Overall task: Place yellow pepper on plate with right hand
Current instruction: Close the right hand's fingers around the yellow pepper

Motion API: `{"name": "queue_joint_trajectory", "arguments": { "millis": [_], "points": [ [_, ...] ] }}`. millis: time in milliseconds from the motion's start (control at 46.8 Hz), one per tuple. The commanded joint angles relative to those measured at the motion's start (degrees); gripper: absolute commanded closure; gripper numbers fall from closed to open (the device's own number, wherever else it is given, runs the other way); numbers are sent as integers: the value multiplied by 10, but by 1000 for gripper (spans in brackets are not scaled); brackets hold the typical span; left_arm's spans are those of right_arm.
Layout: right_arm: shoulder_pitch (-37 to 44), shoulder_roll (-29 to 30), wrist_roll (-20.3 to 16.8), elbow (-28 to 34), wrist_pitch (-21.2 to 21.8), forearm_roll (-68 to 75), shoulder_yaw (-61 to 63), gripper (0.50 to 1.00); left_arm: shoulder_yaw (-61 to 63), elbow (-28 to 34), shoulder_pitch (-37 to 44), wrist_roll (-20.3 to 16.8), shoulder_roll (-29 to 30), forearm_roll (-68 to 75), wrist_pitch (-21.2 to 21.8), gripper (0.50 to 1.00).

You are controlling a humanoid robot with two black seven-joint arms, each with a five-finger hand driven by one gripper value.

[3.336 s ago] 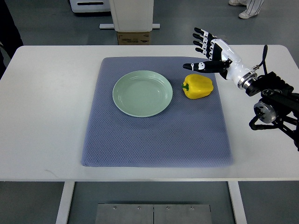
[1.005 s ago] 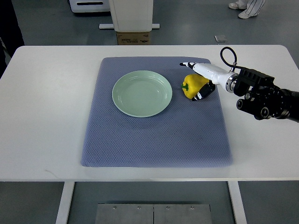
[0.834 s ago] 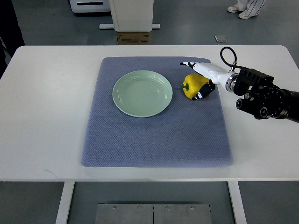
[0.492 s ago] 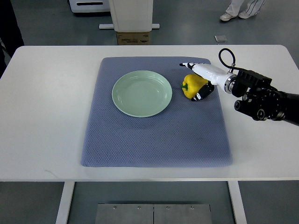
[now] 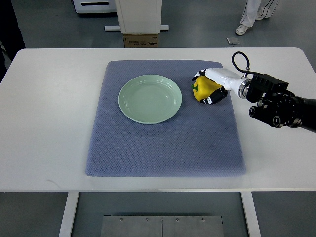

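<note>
Blue-grey cloth mat (image 5: 163,143) covers the middle of the white table (image 5: 49,118), with the pale green plate (image 5: 150,98) lying empty on it. Just right of the plate, the right hand (image 5: 213,87) has its fingers (image 5: 210,99) curled around the yellow pepper (image 5: 203,90), which sits on the mat. Beyond the table, a person's leg and shoe (image 5: 245,25) show on the floor.

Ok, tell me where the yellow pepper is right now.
In the top view the yellow pepper sits on the blue mat, just right of the green plate, with the right hand wrapped around it.
</note>
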Motion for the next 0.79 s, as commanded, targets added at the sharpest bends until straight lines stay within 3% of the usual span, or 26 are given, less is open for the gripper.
{"name": "queue_joint_trajectory", "arguments": {
  "millis": [0,64,770],
  "points": [
    [0,0,0,-4,0,0,0,883,0,0,0,0,0,0,0,500],
    [0,0,0,-7,0,0,0,1000,0,0,0,0,0,0,0,500],
    [1,0,31,-21,-3,11,12,1000,0,0,0,0,0,0,0,500]
  ]
}}
